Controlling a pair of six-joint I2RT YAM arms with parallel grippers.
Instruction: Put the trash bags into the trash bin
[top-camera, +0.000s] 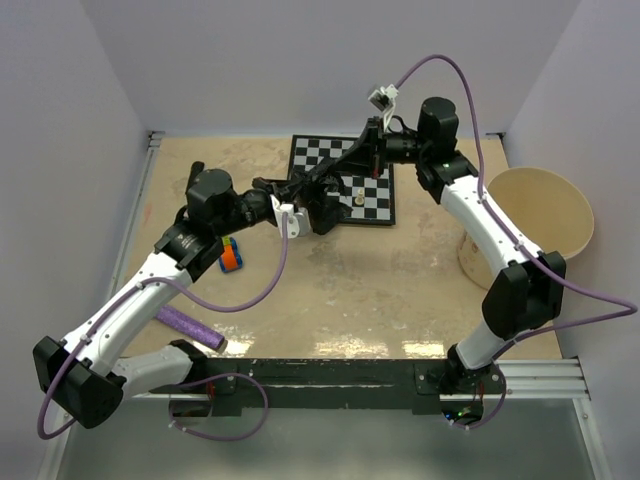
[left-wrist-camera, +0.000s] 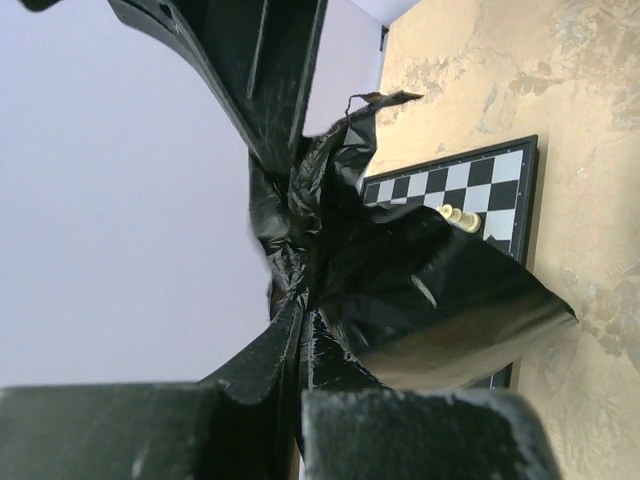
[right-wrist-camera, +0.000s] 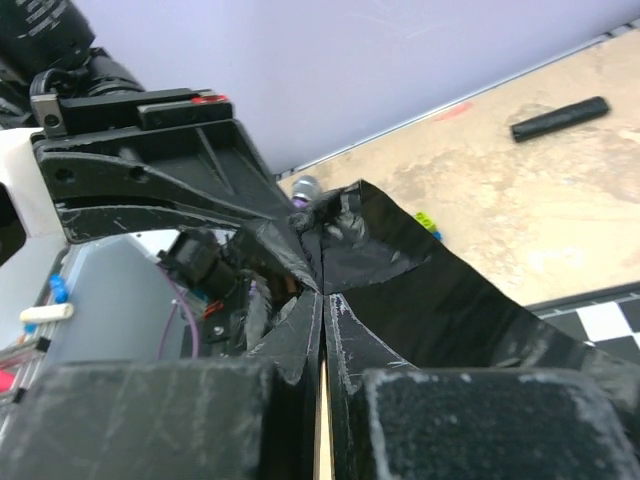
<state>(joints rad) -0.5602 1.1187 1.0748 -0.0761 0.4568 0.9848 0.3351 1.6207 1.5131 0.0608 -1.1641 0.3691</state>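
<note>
A sheet of glossy black trash bag (top-camera: 328, 215) hangs crumpled over the near edge of the chessboard (top-camera: 350, 165), held between both arms. My left gripper (left-wrist-camera: 297, 298) is shut on the bag (left-wrist-camera: 430, 290), its film bunched at the fingertips. From the opposite side my right gripper (right-wrist-camera: 322, 288) is also shut on the same bag (right-wrist-camera: 430, 290). The two grippers meet tip to tip (top-camera: 318, 198). A short black roll (right-wrist-camera: 560, 118) lies on the table at the far left (top-camera: 195, 168). The cream trash bin (top-camera: 535, 225) stands at the right edge, away from both grippers.
A pale chess piece (left-wrist-camera: 460, 218) stands on the chessboard just to the right of the bag. A purple textured roll (top-camera: 190, 328) lies near the left arm's base. A small coloured cube (top-camera: 231, 255) sits under the left forearm. Grey walls enclose the table on three sides.
</note>
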